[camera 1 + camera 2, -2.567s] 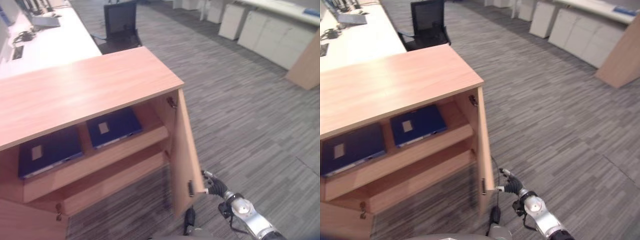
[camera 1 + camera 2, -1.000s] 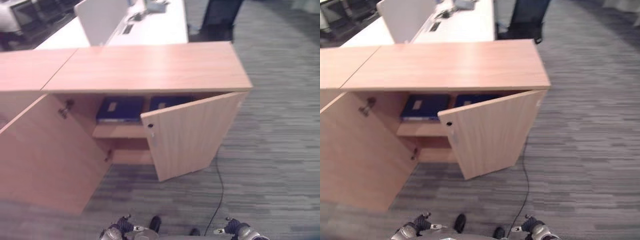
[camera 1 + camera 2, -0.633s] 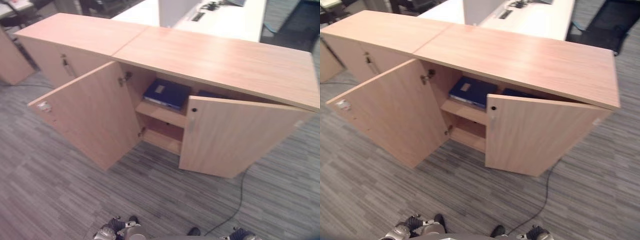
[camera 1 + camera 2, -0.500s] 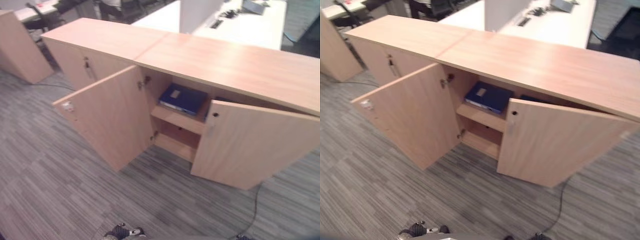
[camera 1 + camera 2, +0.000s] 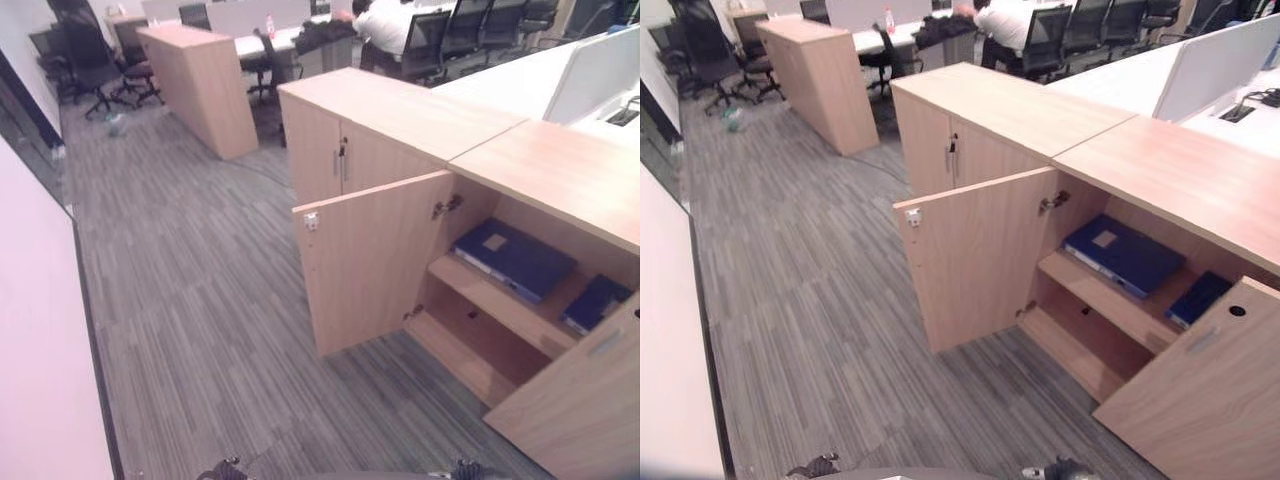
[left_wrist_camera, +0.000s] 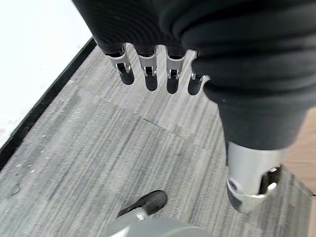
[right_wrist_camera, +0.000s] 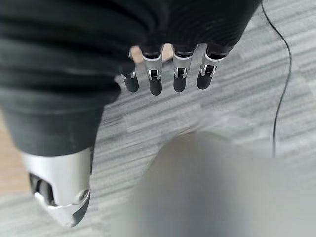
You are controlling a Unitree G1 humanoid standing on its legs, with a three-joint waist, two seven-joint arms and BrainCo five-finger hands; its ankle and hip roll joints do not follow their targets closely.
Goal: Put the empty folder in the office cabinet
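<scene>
Two blue folders [image 5: 1118, 254] are lying flat on the upper shelf [image 5: 1110, 303] of the open cabinet [image 5: 1160, 170] at the right, so the filing looks done. The left hand [image 6: 163, 74] and right hand [image 7: 168, 74] are hanging low over the carpet [image 5: 210, 300], fingers relaxed and grasping nothing, probably because nothing is left to carry.

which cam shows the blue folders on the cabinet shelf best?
Right eye view: both blue folders lie flat on the upper shelf, the right one less hidden by the door. Left eye view shows the same. Wrist views show carpet.

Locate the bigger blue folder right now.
The bigger blue folder lies flat on the open cabinet's upper shelf, left of a smaller blue folder.
</scene>
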